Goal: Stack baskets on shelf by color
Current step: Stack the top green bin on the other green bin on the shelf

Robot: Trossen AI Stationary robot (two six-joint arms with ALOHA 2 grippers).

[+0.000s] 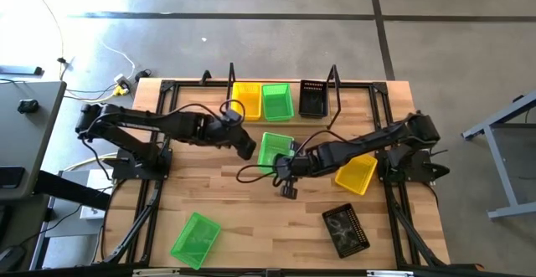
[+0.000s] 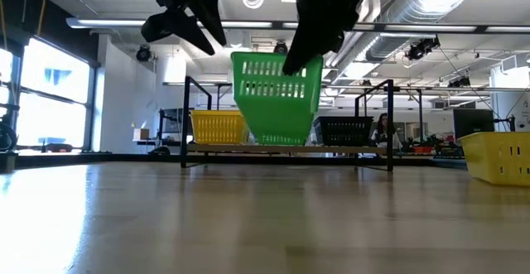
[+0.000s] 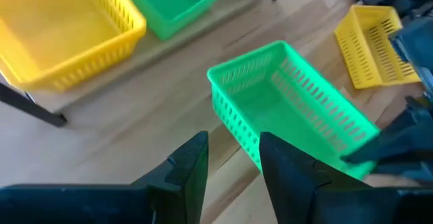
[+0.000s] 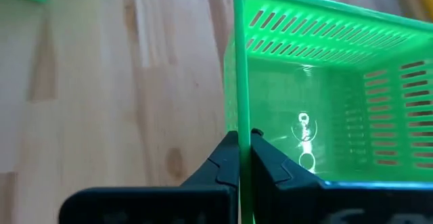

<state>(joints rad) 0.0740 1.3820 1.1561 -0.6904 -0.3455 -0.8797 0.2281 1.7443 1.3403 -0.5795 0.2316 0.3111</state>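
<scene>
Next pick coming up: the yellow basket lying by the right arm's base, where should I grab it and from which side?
Take the yellow basket by one long rim wall, coming straight down from above. It sits upright on the table with its mouth open upward, so the thin mesh wall can slip between the fingers. The right gripper, now shut on the green basket, uses that same rim pinch.

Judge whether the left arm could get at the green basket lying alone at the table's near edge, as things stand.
Probably yes: the left gripper is open and empty, and bare table lies between it and that green basket. The right gripper holds another green basket, well clear.
</scene>
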